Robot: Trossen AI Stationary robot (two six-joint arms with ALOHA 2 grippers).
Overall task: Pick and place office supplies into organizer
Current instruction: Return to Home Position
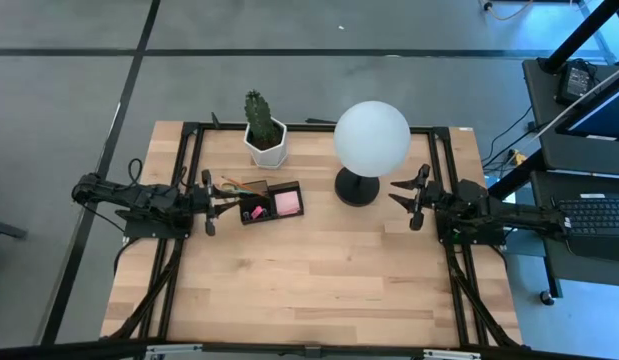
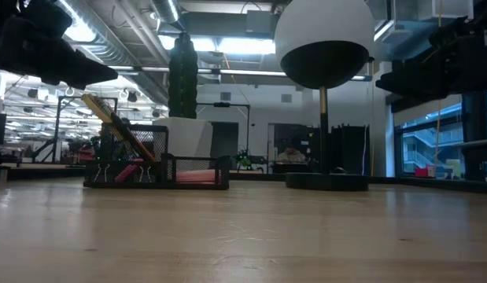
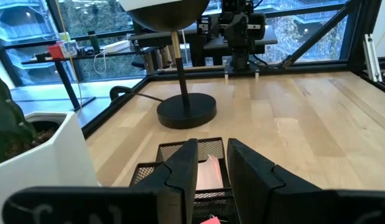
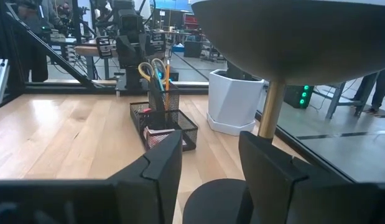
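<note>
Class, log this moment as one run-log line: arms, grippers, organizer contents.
left gripper mostly closed, beside organizer | right gripper open, near lamp | organizer holds pink sticky-note pad, scissors, orange pencil | nothing held

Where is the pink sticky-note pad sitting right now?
Seen from above, the pink sticky-note pad lies inside the black organizer, at the end nearest the lamp base, with the white cactus pot just behind it.

Grey floor with black tape lines, wooden table, side desk with keyboard, ceiling lights, windows
</note>
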